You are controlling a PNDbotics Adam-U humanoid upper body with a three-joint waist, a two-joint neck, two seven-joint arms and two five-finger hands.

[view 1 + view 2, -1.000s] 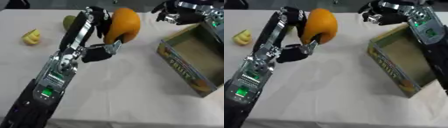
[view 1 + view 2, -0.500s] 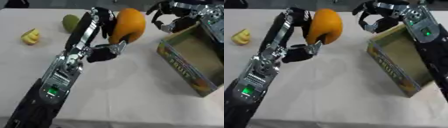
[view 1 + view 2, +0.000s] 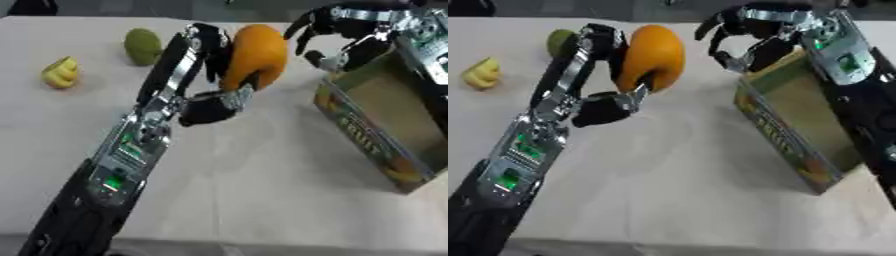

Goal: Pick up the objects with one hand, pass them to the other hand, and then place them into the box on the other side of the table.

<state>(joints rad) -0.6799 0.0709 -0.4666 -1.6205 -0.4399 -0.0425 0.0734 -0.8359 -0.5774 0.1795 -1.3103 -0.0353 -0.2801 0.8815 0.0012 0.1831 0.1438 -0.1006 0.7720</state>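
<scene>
My left hand (image 3: 214, 82) is shut on a large orange fruit (image 3: 255, 56), holding it raised above the middle of the table. My right hand (image 3: 750, 37) hangs open just to the right of the fruit, fingers spread and curved toward it, a small gap between them. Below the right hand stands the open cardboard fruit box (image 3: 385, 125), at the table's right side. A green fruit (image 3: 143, 46) and a yellow object (image 3: 59, 72) lie at the far left of the table.
The table carries a white cloth (image 3: 262, 190). The box's near wall stands up beside the right forearm (image 3: 855, 65). The table's front edge runs along the bottom of both views.
My left hand has carried the orange fruit a little to the right. My right hand has come leftward and lower, opening its fingers toward the fruit.
</scene>
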